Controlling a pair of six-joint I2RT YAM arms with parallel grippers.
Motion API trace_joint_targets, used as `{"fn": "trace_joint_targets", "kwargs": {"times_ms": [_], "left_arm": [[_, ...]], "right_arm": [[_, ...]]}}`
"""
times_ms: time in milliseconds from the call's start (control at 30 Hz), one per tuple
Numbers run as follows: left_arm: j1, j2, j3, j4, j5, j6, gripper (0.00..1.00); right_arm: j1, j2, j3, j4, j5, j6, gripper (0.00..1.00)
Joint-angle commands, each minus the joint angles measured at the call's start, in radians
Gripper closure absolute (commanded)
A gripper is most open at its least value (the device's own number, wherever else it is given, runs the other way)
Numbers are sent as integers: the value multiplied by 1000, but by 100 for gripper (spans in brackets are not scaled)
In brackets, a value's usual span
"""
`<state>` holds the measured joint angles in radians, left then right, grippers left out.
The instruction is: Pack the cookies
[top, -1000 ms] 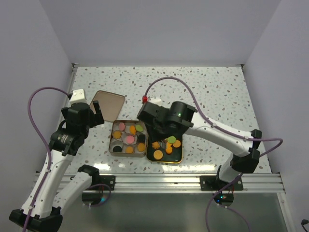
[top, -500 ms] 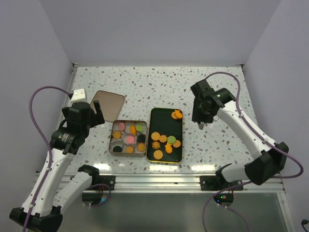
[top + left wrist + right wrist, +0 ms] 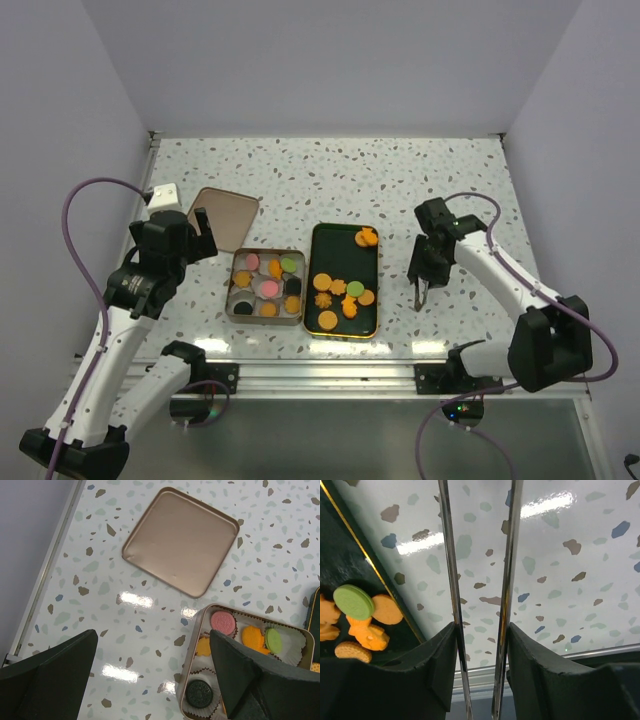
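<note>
From above, the left hand (image 3: 180, 235) hangs spread wide, grasping nothing. One copper lid (image 3: 222, 215) lies just beyond it, and one square tin (image 3: 266, 321) sits to its right with nine paper cups (image 3: 235, 306) holding cookies (image 3: 267, 287). More cookies lie in one black tray (image 3: 345, 255), well to the left of the right hand (image 3: 428, 270) — one green and six orange at the near end, and an orange clump at the far end I cannot count. That hand is clenched on a pair of tweezers (image 3: 419, 296) over bare counter (image 3: 450, 180).

In the left wrist view, two dark fingers (image 3: 50, 675) stand far apart with counter and the tin's edge between them. The lid is straight ahead. The tin's corner by the right finger shows five cookies — one pink, two orange, one green, one dark.

In the right wrist view, black fingers (image 3: 435, 665) press the tweezers' two thin blades (image 3: 451, 580), with nothing between these. Left of them, the tray holds one green cookie and about five orange.
</note>
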<state>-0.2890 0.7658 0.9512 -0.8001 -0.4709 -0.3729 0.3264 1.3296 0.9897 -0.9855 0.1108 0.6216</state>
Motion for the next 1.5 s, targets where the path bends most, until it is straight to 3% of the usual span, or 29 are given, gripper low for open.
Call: {"fn": "trace_joint_targets", "kwargs": {"times_ms": [0, 167, 333, 433, 667, 833, 1033, 1233, 1467], "left_arm": [[-6, -6, 1, 44, -5, 17, 0], [-9, -11, -2, 45, -5, 19, 0], [-10, -19, 0, 44, -8, 15, 0], [-12, -20, 0, 44, -9, 17, 0], [-13, -26, 0, 41, -15, 11, 0], [-13, -31, 0, 39, -23, 8, 0], [-13, 0, 3, 30, -31, 5, 0], [-13, 160, 41, 94, 118, 61, 0], [-13, 540, 282, 123, 141, 150, 0]], "right_arm": [[-7, -47, -74, 79, -48, 38, 54], [-30, -32, -158, 113, -69, 63, 42], [-41, -6, -197, 133, -76, 81, 23], [-43, 8, -197, 130, -63, 82, 18], [-44, -36, -123, 48, -10, 84, 13], [-43, -102, 38, -34, 49, 63, 11], [-33, -109, 191, -35, -57, -3, 9], [52, -3, 303, -10, -134, -48, 9], [123, 45, 330, 47, -246, -39, 9]]}}
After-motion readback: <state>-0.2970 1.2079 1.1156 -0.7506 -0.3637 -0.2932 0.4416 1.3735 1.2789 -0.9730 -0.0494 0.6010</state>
